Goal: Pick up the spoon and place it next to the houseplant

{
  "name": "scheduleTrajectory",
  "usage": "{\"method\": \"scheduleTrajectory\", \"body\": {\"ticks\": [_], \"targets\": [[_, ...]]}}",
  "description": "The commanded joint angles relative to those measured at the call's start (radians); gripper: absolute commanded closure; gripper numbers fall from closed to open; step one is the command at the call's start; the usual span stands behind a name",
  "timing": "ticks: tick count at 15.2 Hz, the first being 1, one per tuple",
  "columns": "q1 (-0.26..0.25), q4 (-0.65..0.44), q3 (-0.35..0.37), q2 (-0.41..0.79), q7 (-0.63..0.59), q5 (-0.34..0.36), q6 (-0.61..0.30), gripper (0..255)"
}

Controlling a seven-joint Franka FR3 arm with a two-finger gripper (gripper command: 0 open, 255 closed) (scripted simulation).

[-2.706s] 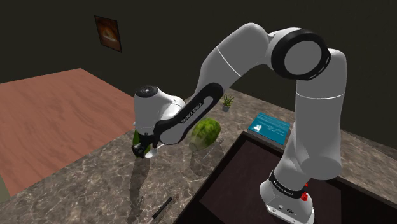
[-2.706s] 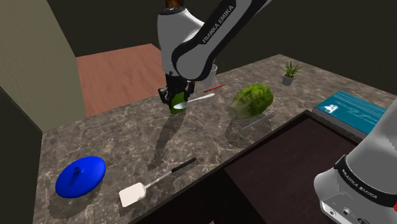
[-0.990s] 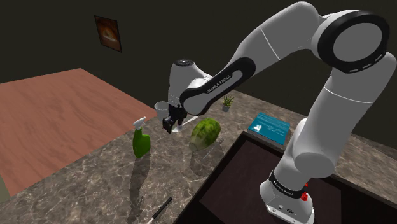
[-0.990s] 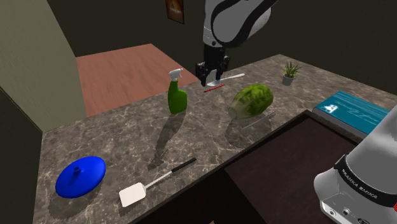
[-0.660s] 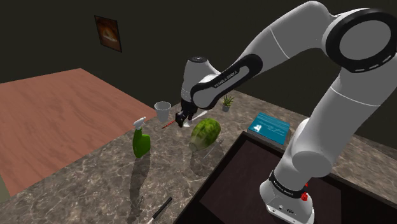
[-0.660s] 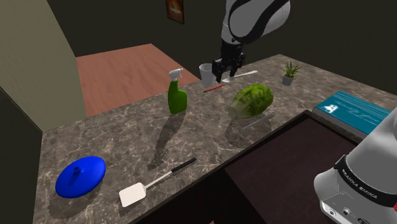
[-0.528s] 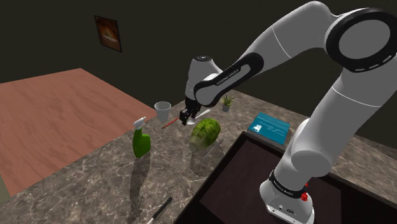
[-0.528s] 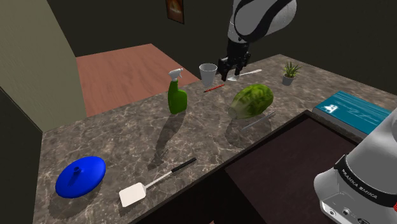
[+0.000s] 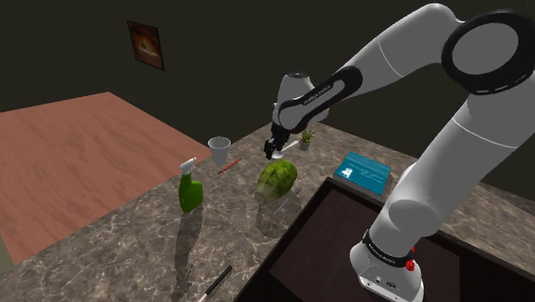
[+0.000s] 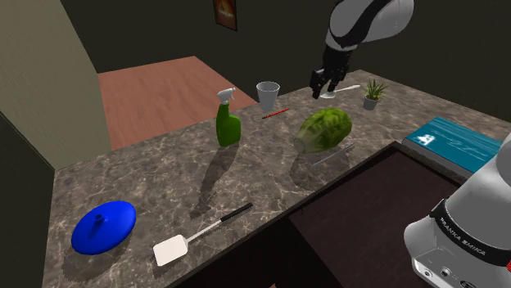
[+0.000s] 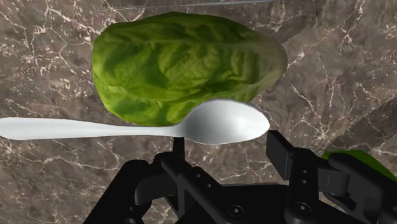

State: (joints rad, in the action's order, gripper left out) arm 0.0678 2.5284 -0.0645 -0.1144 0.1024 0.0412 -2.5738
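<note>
Surface: dark marbled counter (image 9: 129, 240), a reddish-brown floor beyond it, and a dark wall with a small framed picture (image 9: 145, 45).
Spoon: pale grey and glossy, with an oval bowl and a long slim handle (image 11: 127, 127). It lies level and crosswise to my fingers.
Spoon's place: in the air above the counter, over the lettuce (image 9: 278, 178). In the second exterior view it hangs between the cup (image 10: 268, 92) and the houseplant (image 10: 373, 92), handle toward the plant and apart from it.
Pincer: my black gripper (image 10: 321, 86) pinches the spoon at its bowl end, one finger at the neck and the other at the bowl's far side.
Arm: I rise from my stand (image 9: 387, 266), arch high over the counter, then slope my forearm down. My hand points down at the lettuce.
Also on the counter: green spray bottle (image 9: 189, 190), thin red stick (image 9: 228, 165) by the cup, teal book (image 9: 364, 170), white spatula (image 10: 192, 237), blue lid (image 10: 103, 226).
</note>
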Motion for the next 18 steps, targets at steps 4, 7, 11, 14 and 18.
{"method": "scheduleTrajectory", "body": {"ticks": [4, 7, 11, 14, 18], "targets": [[0.055, -0.015, -0.084, 0.013, 0.163, -0.027, 0.000, 255], [0.087, -0.035, -0.133, 0.029, 0.262, -0.048, 0.005, 255], [0.131, -0.078, -0.194, 0.064, 0.395, -0.085, 0.016, 255], [0.164, -0.123, -0.235, 0.101, 0.496, -0.120, 0.030, 255], [0.211, -0.200, -0.282, 0.163, 0.630, -0.176, 0.056, 255]]}}
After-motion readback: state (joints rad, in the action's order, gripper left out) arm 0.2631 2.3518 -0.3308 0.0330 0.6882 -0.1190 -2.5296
